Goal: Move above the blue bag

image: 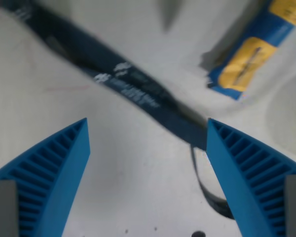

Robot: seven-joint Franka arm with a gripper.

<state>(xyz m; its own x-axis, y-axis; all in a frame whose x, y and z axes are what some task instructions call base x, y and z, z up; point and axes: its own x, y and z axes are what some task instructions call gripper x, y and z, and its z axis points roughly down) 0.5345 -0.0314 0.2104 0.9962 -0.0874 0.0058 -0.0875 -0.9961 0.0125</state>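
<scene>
The tool (pixel 148 129) stood wide open with nothing between its two blue ribbed fingers (pixel 54 173), which rose from the lower corners of the wrist view. Pale tabletop (pixel 133 173) showed in the gap between them, crossed at the right by the dark strap and its thin loop, with a few small dark spots near the bottom edge.

A dark blue strap (pixel 133 89) with white lettering ran slantwise from the upper left down toward the right finger, where it passed behind the fingertip; a thin dark loop curled on below, close along that finger's inner edge.

The blue bag (pixel 256 49), blue with yellow panels, lay at the upper right, cut off by the top edge of the view. Its lower corner sat well above and slightly right of the right fingertip, apart from the strap, with open tabletop between. A pale rounded shape at the right edge was too blurred to identify.
</scene>
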